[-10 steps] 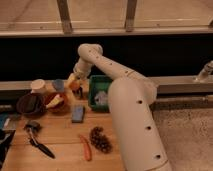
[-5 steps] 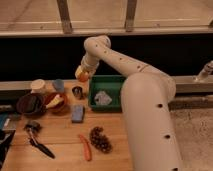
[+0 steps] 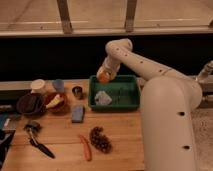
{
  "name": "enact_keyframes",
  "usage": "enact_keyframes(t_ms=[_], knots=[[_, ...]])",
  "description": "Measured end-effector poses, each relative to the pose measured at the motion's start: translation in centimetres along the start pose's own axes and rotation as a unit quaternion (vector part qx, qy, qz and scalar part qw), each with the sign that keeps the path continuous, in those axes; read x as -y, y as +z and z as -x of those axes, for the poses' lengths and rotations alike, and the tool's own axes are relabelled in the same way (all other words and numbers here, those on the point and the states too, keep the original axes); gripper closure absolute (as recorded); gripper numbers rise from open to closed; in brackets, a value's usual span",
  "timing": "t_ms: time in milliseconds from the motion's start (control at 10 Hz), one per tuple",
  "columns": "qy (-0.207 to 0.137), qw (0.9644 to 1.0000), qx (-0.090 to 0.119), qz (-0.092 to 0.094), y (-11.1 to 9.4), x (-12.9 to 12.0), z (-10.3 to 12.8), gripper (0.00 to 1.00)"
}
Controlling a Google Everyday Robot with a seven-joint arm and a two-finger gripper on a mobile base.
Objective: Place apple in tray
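Note:
My gripper [image 3: 105, 75] hangs at the end of the white arm, above the far left corner of the green tray [image 3: 131, 102], and it is shut on the apple [image 3: 103, 76]. The apple is a small orange-yellow round fruit held just over the tray's back rim. A pale crumpled thing [image 3: 102, 97] lies inside the tray at its left side.
On the wooden table stand a dark bowl [image 3: 30, 104], a bowl with yellow food [image 3: 56, 101], a white cup [image 3: 37, 86], a blue cup [image 3: 59, 85], a small tin [image 3: 77, 92], a blue sponge [image 3: 77, 113], a carrot [image 3: 85, 147], a grape bunch [image 3: 100, 139] and a black utensil [image 3: 37, 140].
The arm has swung right with the apple, from above the cups at the table's left to over the tray's far left corner.

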Motion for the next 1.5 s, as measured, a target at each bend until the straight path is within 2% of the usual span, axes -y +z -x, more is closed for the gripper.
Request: enact_keyframes(t_ms=[100,300,400,500,600,700,800,900,1100,1200,1300,1500], knots=[[0.031,0.9995,0.004,-0.011,-0.4,2.7,0.3,1.00],[0.065,0.9976,0.009,-0.024,-0.9,7.2,0.4,1.00],[0.074,0.9969,0.009,-0.024,-0.7,8.2,0.2,1.00],[0.084,0.9962,0.005,-0.024,0.0,8.9,-0.2,0.95],[0.094,0.9954,0.001,-0.021,1.2,9.3,-0.4,0.86],[0.105,0.9944,-0.005,-0.016,3.2,9.2,-0.6,0.73],[0.109,0.9939,-0.009,-0.012,4.3,8.7,-0.5,0.66],[0.114,0.9934,-0.014,-0.006,5.9,7.8,-0.2,0.61],[0.118,0.9926,-0.026,0.009,9.1,4.9,0.7,0.59],[0.118,0.9923,-0.033,0.017,11.0,3.4,1.0,0.52],[0.118,0.9919,-0.036,0.028,12.2,2.5,1.6,0.41],[0.117,0.9919,-0.039,0.029,12.3,2.4,1.4,0.38]])
